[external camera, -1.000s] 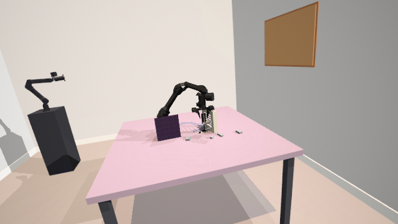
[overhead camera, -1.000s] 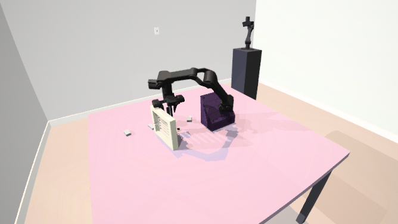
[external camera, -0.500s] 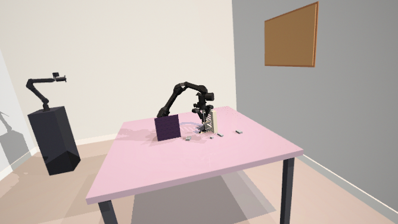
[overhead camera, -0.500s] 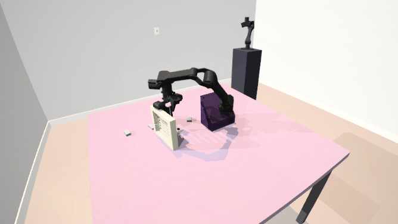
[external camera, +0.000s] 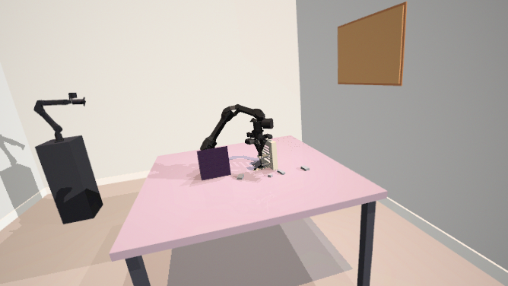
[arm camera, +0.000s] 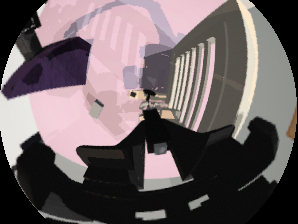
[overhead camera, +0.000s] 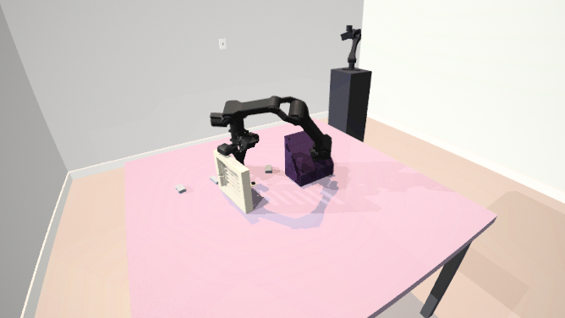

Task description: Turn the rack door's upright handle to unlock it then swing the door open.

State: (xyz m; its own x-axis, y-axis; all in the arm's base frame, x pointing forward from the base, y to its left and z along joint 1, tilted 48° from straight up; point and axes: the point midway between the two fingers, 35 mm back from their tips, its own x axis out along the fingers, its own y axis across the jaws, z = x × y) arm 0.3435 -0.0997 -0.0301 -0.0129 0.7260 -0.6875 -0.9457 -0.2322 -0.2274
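the pink table (overhead camera: 317, 254) (external camera: 247, 205) (arm camera: 120, 112) gives the work a broad, flat bed, its top smooth and matte. over it the black arm (overhead camera: 255, 106) (external camera: 219, 129) arches high, likely so that its wrist can point down at the door's handle from above. near the arm's foot is a dark purple block (overhead camera: 292, 162) (external camera: 214, 163) (arm camera: 65, 67), slope-faced and faintly mottled.

the cream slatted panel (overhead camera: 249, 192) (external camera: 273, 156) (arm camera: 251, 65), which i take for the rack door and its frame, stands upright on the table, thick-edged, with thin straight bars. how far the door is open i cannot tell.

the gripper (overhead camera: 243, 162) (external camera: 260, 157) (arm camera: 152, 121) hangs close beside it, tapered black fingers pressed in on something narrow, most likely the handle, which they hide. that grip would suit turning it; whether it is unlocked i cannot tell. the wrist should stay lined up with the handle, or the fingers may slip or scrape the bars.

smallest are the grey blocks (overhead camera: 180, 189) (external camera: 305, 168) (arm camera: 96, 109), boxy and plain, scattered nearby and best left unbumped.
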